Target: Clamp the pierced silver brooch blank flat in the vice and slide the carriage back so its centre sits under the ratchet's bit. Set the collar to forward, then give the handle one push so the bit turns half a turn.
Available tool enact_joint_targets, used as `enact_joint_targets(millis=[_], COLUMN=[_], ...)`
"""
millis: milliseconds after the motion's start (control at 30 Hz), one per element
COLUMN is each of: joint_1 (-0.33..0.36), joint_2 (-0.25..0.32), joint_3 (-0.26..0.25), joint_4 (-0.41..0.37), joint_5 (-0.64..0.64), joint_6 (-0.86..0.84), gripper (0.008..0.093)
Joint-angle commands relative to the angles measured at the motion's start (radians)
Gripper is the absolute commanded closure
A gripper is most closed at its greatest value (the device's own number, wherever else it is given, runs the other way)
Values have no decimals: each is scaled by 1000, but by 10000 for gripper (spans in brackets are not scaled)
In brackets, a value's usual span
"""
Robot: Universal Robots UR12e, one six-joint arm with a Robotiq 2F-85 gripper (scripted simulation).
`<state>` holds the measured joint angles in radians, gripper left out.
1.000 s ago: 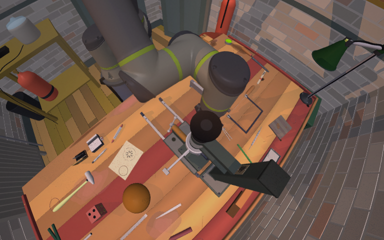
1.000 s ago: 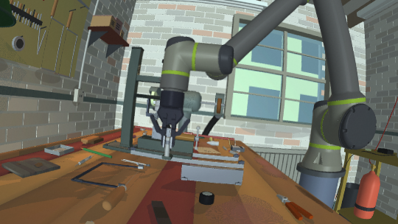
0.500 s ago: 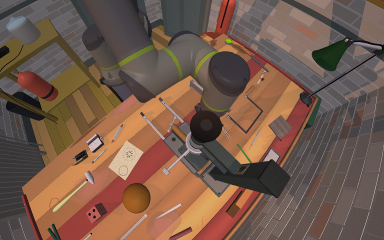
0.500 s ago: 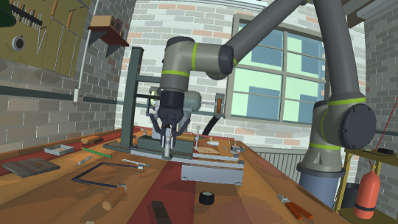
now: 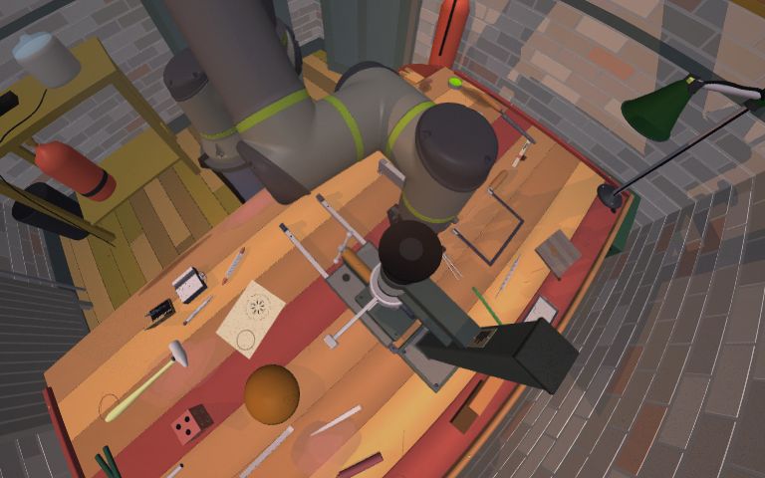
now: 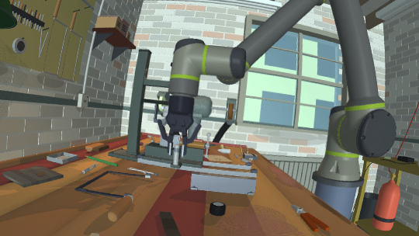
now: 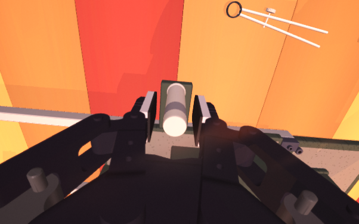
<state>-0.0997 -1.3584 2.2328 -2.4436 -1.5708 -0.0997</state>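
Observation:
A white cylindrical handle (image 7: 175,110) stands up from the front of the vice carriage (image 6: 176,157), and my gripper (image 7: 174,116) straddles it from above. The gripper is open and holds nothing; the handle stands between its fingers with room on either side. The carriage sits on rails (image 6: 229,165) on the bench, below the green ratchet stand (image 6: 139,104). The ratchet's wooden handle (image 5: 356,265) shows beside my wrist in the side camera. The brooch blank and the collar are hidden by my arm.
The wooden bench with a red centre stripe carries a black box arm (image 5: 508,349), a saw frame (image 6: 112,182), dividers (image 7: 274,22), a paper pattern (image 5: 252,318), an orange ball (image 5: 271,394), a hammer (image 5: 148,381) and a roll of tape (image 6: 217,209).

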Motion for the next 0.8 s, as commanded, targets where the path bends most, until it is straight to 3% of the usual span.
enact_joint_targets(millis=[0, 267, 767], joint_1=[0, 0, 0], joint_2=[-1, -40, -181], joint_3=[-1, -17, -110], joint_4=[1, 53, 287], joint_5=[0, 0, 0], joint_6=[0, 0, 0], gripper=[634, 634, 634])
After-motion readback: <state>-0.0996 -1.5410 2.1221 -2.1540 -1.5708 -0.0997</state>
